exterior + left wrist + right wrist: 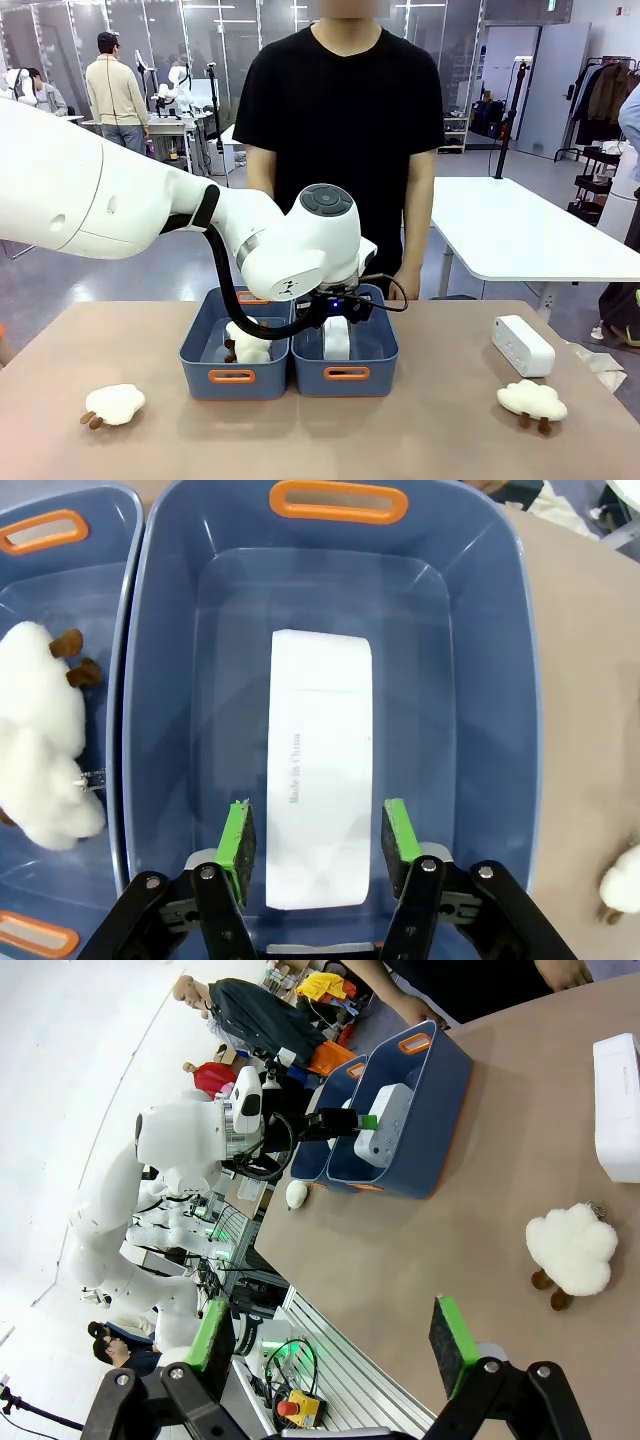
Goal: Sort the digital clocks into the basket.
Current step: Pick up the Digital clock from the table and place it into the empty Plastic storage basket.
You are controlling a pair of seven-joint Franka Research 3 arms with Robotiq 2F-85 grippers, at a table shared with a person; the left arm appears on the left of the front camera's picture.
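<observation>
**Tan table with 2 bins, left gripper parted over a clock in the basket**

Tan table runs across the front view, with a person in a black shirt standing at its far side. At far left a white fluffy cloud lies on the table. The robot's big white left arm sweeps in from the left and blocks much of the middle.

2 blue-grey bins sit touching side by side at the centre. The left bin holds 2 more fluffy clouds, half hidden behind the arm's black cable. The right bin is the basket, and 1 digital clock is inside it, its lower part hidden by the near wall.

From the left wrist, the left gripper hangs over that clock. Its green pads flank the clock's long sides with a thin strip of blue showing on each side, so the jaws are parted and not clamping. Small print runs along the clock's face. Its near end is in view just short of the gripper body. I cannot tell if it rests on the basket floor.

Further right, the second digital clock lies on the table, well apart from the basket, with a fourth cloud just in front of it.

The right gripper hovers above the table's right part, jaws wide and empty. In its view the second clock is cut off by the picture edge.
</observation>
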